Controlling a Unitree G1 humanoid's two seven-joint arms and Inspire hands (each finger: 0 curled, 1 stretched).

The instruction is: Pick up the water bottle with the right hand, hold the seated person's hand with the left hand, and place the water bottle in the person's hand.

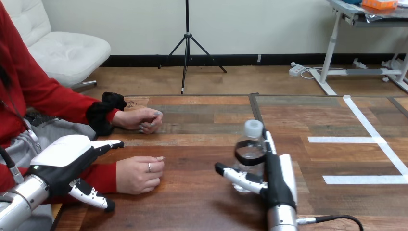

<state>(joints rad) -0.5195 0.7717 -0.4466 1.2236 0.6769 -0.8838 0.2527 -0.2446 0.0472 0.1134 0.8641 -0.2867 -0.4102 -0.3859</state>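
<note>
Two robot hands are in play, and I'm watching the right hand (275, 182) first, low in the middle of the frame. It's spread: the fingers (270, 144) run straight up the bottle's right side and the thumb (238, 177) pokes out leftward across its base, with nothing wrapped round. The water bottle (250, 153) stands upright on the bench (202, 204) in that gap, just right of centre, white cap (253, 128) on top. Whether the fingers actually touch the plastic I cannot tell.

So the step in hand, as I judge it, is the grasp. To do it well, I want the palm pushed in close before closing. Then fingers and thumb should wrap together around the middle of the body, so the bottle doesn't squirt sideways or tip. It looks clear, light and thin-walled, so a gentle squeeze, then a straight lift.

Lower left, the left hand (65, 156) is open too. Its fingers are straight and pointing right above the person's red sleeve, its thumb hangs down, and it grips nothing. The person's hand (139, 174) rests as a loose fist, knuckles up, just past those fingertips. I reckon it will need to open for the bottle. Their other hand (142, 119) lies farther back, towards upper left.
</note>
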